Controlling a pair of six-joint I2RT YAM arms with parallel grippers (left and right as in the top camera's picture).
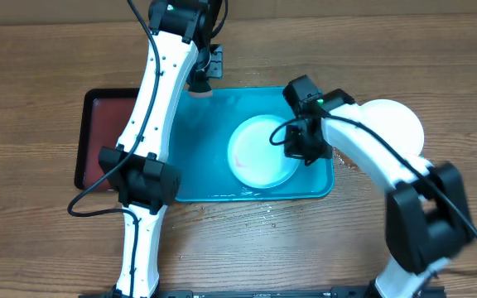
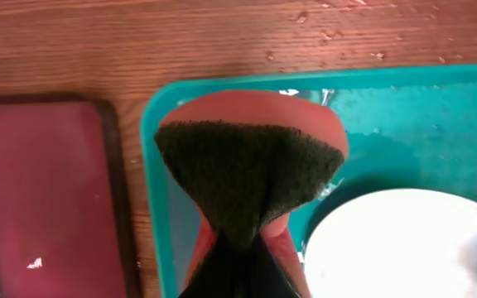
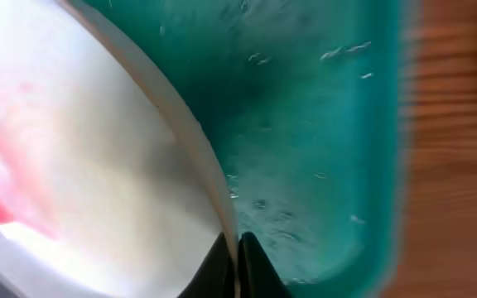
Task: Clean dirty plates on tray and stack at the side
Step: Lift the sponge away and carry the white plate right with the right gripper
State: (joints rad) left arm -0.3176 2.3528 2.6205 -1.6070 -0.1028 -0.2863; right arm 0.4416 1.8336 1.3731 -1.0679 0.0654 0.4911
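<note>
turquoise tray [image 1: 206, 142]: wet, glossy; smeared round plate [image 1: 259, 154] in its right half.
right gripper [image 3: 237, 248]: low, pinching the plate's thin rim.
left gripper [image 2: 237, 247]: above tray corner, squeezing a coarse dark-faced sponge [image 2: 251, 165].

- The overhead camera looks straight down on the table [image 1: 40, 50] from well above, taking in both my arms and the whole tray [image 1: 197, 141].
- My left wrist camera looks down past my left gripper [image 2: 237, 248], close over a corner of the tray, with the sponge [image 2: 251, 174] filling the middle.
- My right wrist camera sits very near the rim of the plate [image 3: 98, 182], looking past my right gripper [image 3: 237, 269].
- All three views share the tray and this plate.
</note>
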